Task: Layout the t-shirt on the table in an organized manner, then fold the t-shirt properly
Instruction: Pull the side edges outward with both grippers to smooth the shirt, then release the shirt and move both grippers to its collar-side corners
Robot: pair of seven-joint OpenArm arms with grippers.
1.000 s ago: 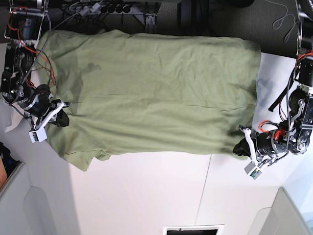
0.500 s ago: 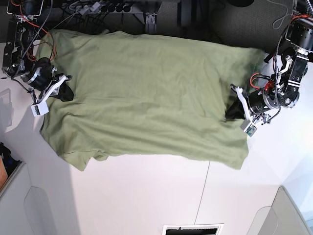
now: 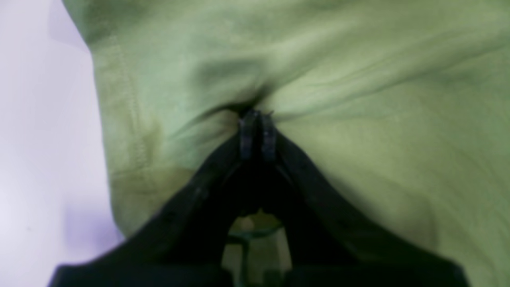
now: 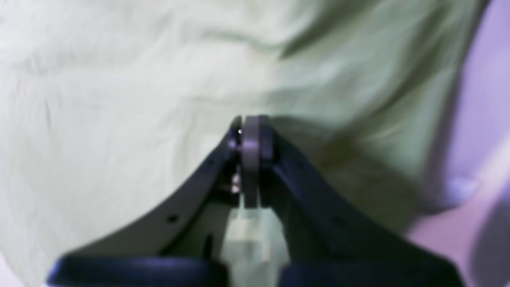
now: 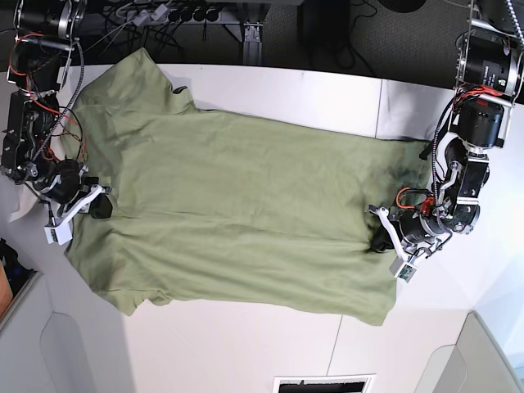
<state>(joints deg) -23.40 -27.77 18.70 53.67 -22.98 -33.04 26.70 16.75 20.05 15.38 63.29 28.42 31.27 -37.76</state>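
Observation:
The olive-green t-shirt [image 5: 246,213] lies spread across the white table [image 5: 246,344], with a sleeve at the far left and one at the near left. My left gripper [image 5: 381,241] is shut on a pinch of the shirt near its hem on the right; the left wrist view shows the shut tips [image 3: 257,115] puckering the cloth [image 3: 358,79], with the stitched hem and bare table [image 3: 40,119] to the left. My right gripper [image 5: 100,206] is shut on the shirt's left end; its tips [image 4: 251,119] pinch the cloth [image 4: 119,99]. The white tag is not visible.
Cables and dark frame parts [image 5: 188,16] lie beyond the table's far edge. A thin dark seam [image 5: 345,327] crosses the table. A dark rectangular opening [image 5: 323,383] sits at the near edge. Grey panels [image 5: 65,352] stand at the near corners.
Both grippers have moved down toward the table with the shirt in them. The shirt's far edge, which hung over the back edge, now lies on the tabletop.

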